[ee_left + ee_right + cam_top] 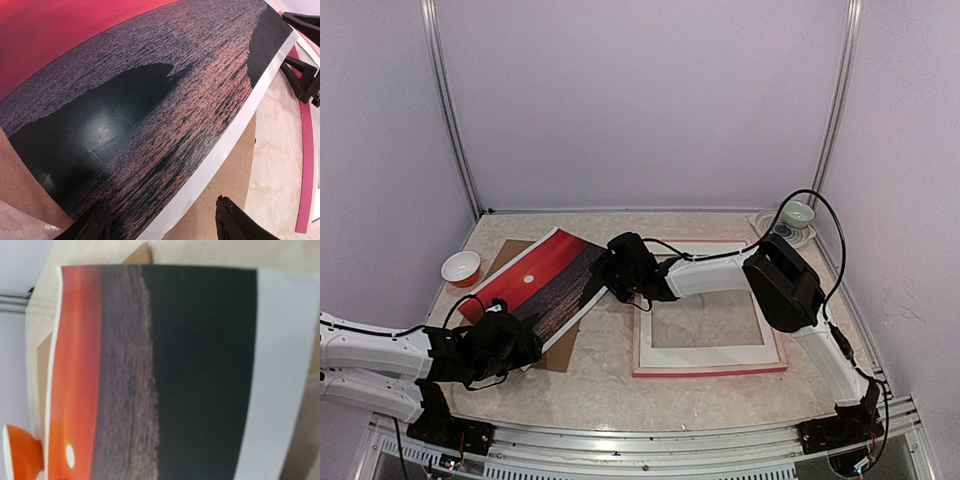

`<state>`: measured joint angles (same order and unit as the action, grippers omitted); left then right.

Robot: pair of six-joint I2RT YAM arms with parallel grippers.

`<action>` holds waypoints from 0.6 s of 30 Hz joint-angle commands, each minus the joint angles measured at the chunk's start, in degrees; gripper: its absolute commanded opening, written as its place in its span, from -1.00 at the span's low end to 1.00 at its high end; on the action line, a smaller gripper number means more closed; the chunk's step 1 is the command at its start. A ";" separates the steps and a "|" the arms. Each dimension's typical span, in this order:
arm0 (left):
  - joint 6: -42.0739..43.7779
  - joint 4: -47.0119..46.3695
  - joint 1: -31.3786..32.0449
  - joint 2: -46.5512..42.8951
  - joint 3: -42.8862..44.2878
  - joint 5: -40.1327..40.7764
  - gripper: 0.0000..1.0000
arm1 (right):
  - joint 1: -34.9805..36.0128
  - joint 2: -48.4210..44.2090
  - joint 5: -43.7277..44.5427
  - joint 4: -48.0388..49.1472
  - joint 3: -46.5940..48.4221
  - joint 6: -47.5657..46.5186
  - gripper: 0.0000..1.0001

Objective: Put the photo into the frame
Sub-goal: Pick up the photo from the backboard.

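The photo [542, 280], a red sunset over dark sea with a white border, lies on a brown backing board [560, 353] left of centre. Its right side bows upward. My left gripper [525, 345] is at the photo's near corner. It is open, and its fingertips [95, 222] straddle the white border [220, 155]. My right gripper [608, 268] reaches across to the photo's right edge. Its black fingers [300, 80] stand apart around that far corner. The right wrist view shows the photo [150, 375] close up. The pink frame [710, 369] lies flat at centre right.
A white mat [710, 355] with a window lies in the frame. An orange-and-white bowl [461, 268] stands at the left, just beyond the board. A pale cup on a saucer [798, 215] sits at the back right corner. Booth walls close in three sides.
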<state>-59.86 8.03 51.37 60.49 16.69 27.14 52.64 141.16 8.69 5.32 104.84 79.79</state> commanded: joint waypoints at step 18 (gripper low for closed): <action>2.00 0.99 -0.07 -1.37 1.18 -2.85 0.51 | -1.67 -1.53 -7.69 16.18 -11.59 -13.42 -0.76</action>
<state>-58.65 7.51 51.40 60.60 16.71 24.29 51.72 141.12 2.76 19.40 95.77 71.92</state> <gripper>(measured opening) 0.740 0.176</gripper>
